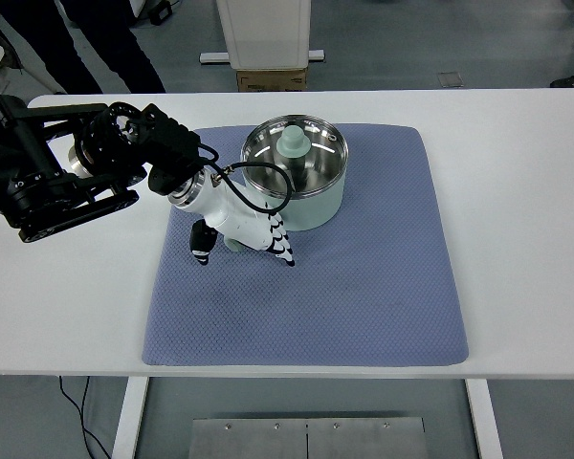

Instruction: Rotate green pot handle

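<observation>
Green pot (pixel 301 182) sits upper centre of frame, on the far part of the blue-grey mat (pixel 364 277) that covers the middle of the white worktop (pixel 517 220). Pot interior is shiny metal; a pale green knob (pixel 293 142) stands on the pot's glass lid near the far rim, with a dark stem below it.

Left arm (pixel 57 177) comes in from the left edge, upper left of frame, black and bulky. Its white hand (pixel 237 228) lies just left of and below the pot, up against the pot's near-left wall. Fingers (pixel 281 247) with black-and-white tips point down-right over the mat; thumb (pixel 203 242) hangs down to the left. I see something pale green tucked under the palm by the pot's base, but I cannot tell whether the fingers are closed on it or merely resting alongside.

A black cable (pixel 253 186) loops from the wrist across the pot's left side.

A person's dark trouser legs (pixel 96 43) at top left, beyond the worktop.
</observation>
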